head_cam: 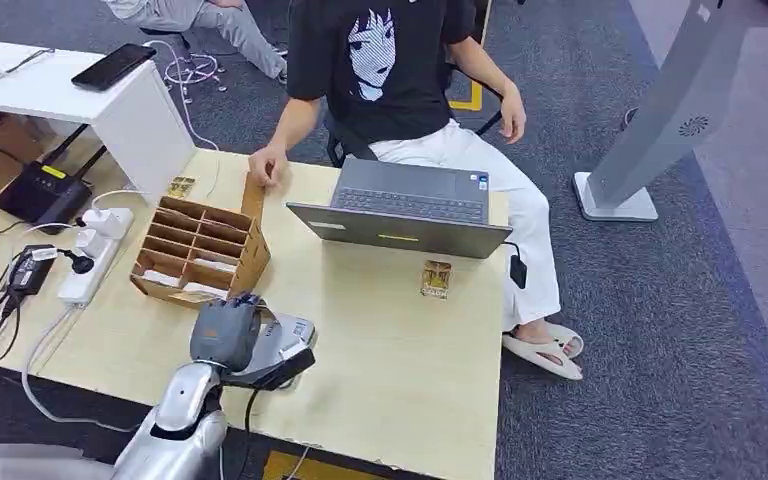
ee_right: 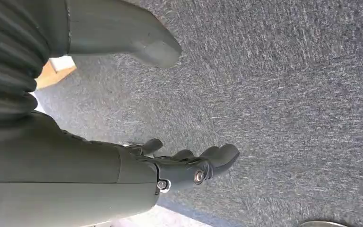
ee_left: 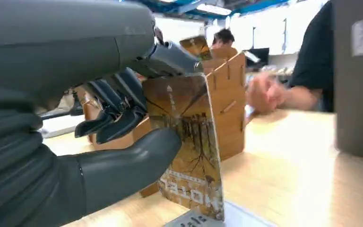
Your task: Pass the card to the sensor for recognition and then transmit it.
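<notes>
Wooden table (head_cam: 410, 330) — left hand (head_cam: 228, 332) pinches the card (ee_left: 191, 142) upright between thumb and fingers, over the sensor (head_cam: 295, 330).

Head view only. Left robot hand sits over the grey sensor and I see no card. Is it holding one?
Observer: Yes. In the left wrist view the left robot hand pinches a brown card between thumb and fingers.
Operator: Flat or on edge?
Observer: Upright, with its lower edge right at the sensor. I cannot tell if they touch.
Operator: Right side?
Observer: The right robot hand hangs over grey carpet, fingers apart, holding nothing.
</notes>
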`<action>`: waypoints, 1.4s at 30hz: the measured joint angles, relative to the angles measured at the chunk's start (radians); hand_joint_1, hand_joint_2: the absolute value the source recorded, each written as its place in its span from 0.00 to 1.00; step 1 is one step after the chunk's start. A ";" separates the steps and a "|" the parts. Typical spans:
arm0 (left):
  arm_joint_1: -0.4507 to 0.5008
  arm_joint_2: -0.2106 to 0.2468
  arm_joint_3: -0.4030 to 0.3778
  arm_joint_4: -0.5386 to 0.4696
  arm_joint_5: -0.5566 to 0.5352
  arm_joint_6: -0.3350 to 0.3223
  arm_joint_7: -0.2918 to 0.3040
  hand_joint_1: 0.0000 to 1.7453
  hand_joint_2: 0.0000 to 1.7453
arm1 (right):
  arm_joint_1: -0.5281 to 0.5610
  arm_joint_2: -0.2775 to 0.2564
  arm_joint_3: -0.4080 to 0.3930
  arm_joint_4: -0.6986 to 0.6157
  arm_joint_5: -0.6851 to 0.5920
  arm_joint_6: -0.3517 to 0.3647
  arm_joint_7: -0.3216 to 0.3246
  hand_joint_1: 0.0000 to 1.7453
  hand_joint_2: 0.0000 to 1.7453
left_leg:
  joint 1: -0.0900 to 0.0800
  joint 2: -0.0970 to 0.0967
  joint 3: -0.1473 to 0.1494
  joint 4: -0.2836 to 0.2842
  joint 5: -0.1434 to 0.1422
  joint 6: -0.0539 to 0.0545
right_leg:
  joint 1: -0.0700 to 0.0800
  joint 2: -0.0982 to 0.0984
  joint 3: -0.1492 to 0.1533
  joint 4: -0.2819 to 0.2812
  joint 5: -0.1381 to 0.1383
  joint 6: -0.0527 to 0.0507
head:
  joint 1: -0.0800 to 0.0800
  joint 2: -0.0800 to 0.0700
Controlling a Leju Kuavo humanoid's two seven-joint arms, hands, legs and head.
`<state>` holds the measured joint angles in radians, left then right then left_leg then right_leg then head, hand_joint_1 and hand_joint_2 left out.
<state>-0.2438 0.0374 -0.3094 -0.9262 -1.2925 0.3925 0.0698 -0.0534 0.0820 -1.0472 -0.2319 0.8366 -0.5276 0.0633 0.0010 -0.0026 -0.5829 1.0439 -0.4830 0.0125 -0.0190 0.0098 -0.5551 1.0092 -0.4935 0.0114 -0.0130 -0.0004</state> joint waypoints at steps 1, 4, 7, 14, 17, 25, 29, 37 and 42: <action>0.000 0.000 0.002 0.002 0.000 0.000 0.000 1.00 1.00 | 0.000 0.000 0.000 0.000 0.000 0.000 0.000 0.00 1.00 | 0.000 0.000 0.000 0.000 0.000 0.000 | 0.000 0.000 0.000 0.000 0.000 0.000 | 0.000 0.000; 0.000 0.000 0.004 0.008 -0.004 -0.003 0.000 1.00 1.00 | 0.000 0.000 -0.001 0.000 0.000 0.003 0.000 0.00 1.00 | 0.000 -0.001 0.002 0.000 0.000 0.000 | 0.000 -0.001 0.002 0.000 0.000 0.000 | 0.000 0.000; 0.001 -0.005 0.005 0.018 -0.008 -0.004 0.002 1.00 1.00 | 0.000 0.000 -0.001 0.000 0.002 0.005 0.000 0.00 1.00 | 0.000 -0.002 0.003 0.000 0.000 0.000 | 0.000 -0.002 0.004 0.000 0.000 0.000 | 0.000 0.000; -0.002 -0.007 0.040 -0.001 0.055 0.038 -0.057 1.00 1.00 | 0.000 0.000 -0.010 0.000 0.016 0.005 0.002 0.00 1.00 | 0.000 -0.002 0.003 0.000 0.002 0.000 | 0.000 -0.001 0.003 0.000 0.000 0.000 | 0.000 0.000; -0.018 0.014 0.056 -0.094 0.092 0.018 -0.081 1.00 1.00 | 0.000 0.000 -0.015 0.000 0.025 0.004 -0.004 0.00 1.00 | 0.000 -0.002 -0.002 0.000 0.005 0.000 | 0.000 -0.001 -0.003 0.000 0.003 -0.001 | 0.000 0.000; -0.283 0.101 0.072 -0.340 0.130 -0.111 -0.071 1.00 1.00 | 0.000 0.000 -0.016 0.000 0.058 0.006 -0.008 0.00 1.00 | 0.002 -0.003 -0.010 0.001 0.010 -0.001 | 0.002 -0.003 -0.010 0.001 0.007 -0.001 | 0.000 0.000; -0.404 0.124 0.072 -0.399 0.119 -0.151 -0.061 1.00 1.00 | -0.002 0.000 -0.016 0.000 0.066 0.006 -0.006 0.00 1.00 | 0.001 -0.003 -0.010 0.001 0.010 -0.001 | 0.001 -0.002 -0.010 0.001 0.007 -0.001 | 0.000 0.000; -0.462 0.139 0.072 -0.436 0.115 -0.156 -0.048 1.00 1.00 | -0.005 0.000 -0.016 0.000 0.073 0.006 -0.003 0.00 1.00 | 0.001 -0.003 -0.010 0.001 0.010 -0.001 | 0.001 -0.002 -0.011 0.001 0.007 -0.001 | 0.000 0.000; -0.471 0.142 0.072 -0.439 0.117 -0.153 -0.048 1.00 1.00 | -0.005 0.000 -0.016 0.000 0.074 0.006 -0.003 0.00 1.00 | 0.001 -0.003 -0.010 0.001 0.010 -0.001 | 0.001 -0.002 -0.011 0.001 0.007 -0.001 | 0.000 0.000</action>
<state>-0.7146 0.1797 -0.2377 -1.3653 -1.1757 0.2396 0.0214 -0.0586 0.0816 -1.0628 -0.2323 0.9110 -0.5219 0.0603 0.0021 -0.0052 -0.5932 1.0445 -0.4732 0.0114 -0.0176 0.0079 -0.5660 1.0100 -0.4863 0.0105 -0.0130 -0.0008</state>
